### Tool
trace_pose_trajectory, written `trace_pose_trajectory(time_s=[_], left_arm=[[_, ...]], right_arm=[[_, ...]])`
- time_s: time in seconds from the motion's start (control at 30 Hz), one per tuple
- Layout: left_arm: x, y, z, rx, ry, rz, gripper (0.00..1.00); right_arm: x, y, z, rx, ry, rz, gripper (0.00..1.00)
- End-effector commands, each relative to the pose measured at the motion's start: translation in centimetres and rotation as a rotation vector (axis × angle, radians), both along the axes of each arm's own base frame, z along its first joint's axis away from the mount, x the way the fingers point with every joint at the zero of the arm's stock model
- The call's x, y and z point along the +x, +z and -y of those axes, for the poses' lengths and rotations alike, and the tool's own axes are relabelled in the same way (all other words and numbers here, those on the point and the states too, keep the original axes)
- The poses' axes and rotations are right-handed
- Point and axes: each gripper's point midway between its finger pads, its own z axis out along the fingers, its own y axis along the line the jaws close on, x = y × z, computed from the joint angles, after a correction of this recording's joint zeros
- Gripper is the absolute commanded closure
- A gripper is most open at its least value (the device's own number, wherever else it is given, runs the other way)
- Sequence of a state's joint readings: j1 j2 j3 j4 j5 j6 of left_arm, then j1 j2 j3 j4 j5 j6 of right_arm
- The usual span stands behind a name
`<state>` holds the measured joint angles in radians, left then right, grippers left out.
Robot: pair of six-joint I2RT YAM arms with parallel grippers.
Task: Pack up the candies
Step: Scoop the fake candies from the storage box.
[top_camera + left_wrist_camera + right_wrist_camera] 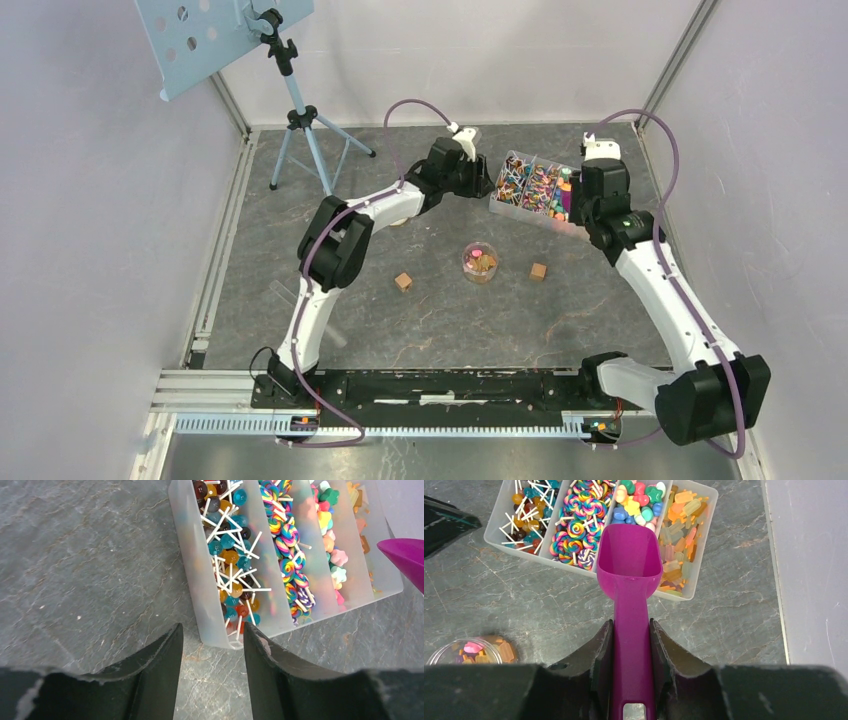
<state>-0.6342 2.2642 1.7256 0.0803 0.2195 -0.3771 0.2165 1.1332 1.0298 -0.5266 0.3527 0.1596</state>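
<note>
The candies lie sorted in a clear four-compartment tray [520, 214]: stick lollipops [227, 555], rainbow swirls [287, 555], flower shapes [639, 500] and orange pieces [679, 535]. My right gripper [631, 621] is shut on the handle of a purple scoop [629, 555]. The scoop's empty bowl hangs over the tray's near edge, at the third compartment. My left gripper [212, 626] is open. Its fingertips straddle the tray's near left corner, and the right fingertip sits close against the tray wall [192, 570]. A small round clear tub [480, 262] on the table holds a few candies.
Two brown wooden cubes [403, 282] [538, 271] lie either side of the tub. A tripod [300, 120] carrying a blue perforated board [215, 35] stands at the back left. Grey walls enclose the table on three sides.
</note>
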Motion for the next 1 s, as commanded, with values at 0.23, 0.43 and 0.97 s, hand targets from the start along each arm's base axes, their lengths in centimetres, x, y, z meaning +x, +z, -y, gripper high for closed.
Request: trace_pose_trajectory(time_s=[0.23, 0.43, 0.97], left_arm=[[1.3, 0.0, 3.3, -0.129, -0.046, -0.014, 0.53], [0.8, -0.8, 3.4, -0.125, -0.067, -0.028, 0.66], [0.1, -1.1, 3.6, -0.139, -0.085, -0.055, 0.95]], right_arm=[[1.4, 0.1, 0.7, 0.054, -0.04, -0.059, 1.0], [2.4, -1.3, 0.7, 0.096, -0.032, -0.101, 1.0], [3.7, -6.0, 1.2, 0.102, -0.052, -0.247, 1.0]])
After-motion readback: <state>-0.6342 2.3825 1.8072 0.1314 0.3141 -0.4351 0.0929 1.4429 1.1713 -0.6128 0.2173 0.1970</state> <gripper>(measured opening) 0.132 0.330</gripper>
